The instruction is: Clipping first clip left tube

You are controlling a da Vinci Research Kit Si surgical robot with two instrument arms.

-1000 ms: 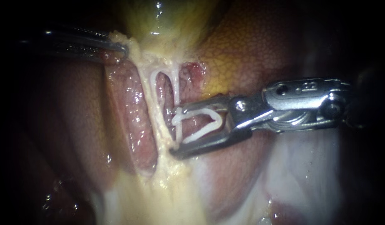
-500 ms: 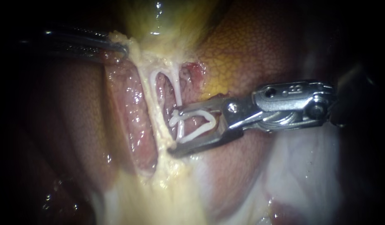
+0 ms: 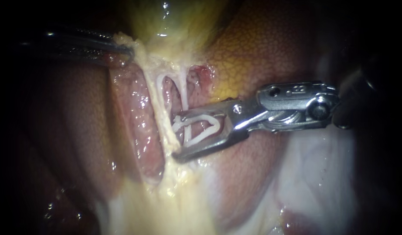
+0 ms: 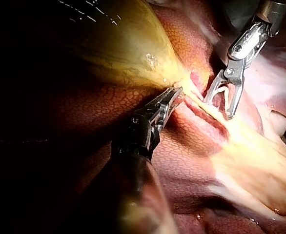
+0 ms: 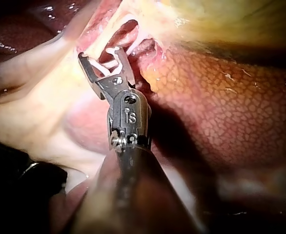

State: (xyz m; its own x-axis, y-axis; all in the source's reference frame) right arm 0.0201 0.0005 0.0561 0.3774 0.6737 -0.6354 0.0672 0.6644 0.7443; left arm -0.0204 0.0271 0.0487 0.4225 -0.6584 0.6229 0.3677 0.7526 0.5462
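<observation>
The right tool (image 3: 176, 137) is sliding further in, half-open jaws carrying the clip (image 3: 203, 135) astride a tube (image 3: 183, 93). The left tool (image 3: 126, 54) is clamping gallbladder (image 3: 174, 21) tissue, tensioning it.

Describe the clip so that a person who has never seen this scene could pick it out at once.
Below the yellow-green gallbladder, two thin white tubes run down over pink tissue. My right instrument comes in there, and the clip sits between its jaws, astride one tube. It alone is a white, open, angular loop; the tubes are plain strands.
</observation>
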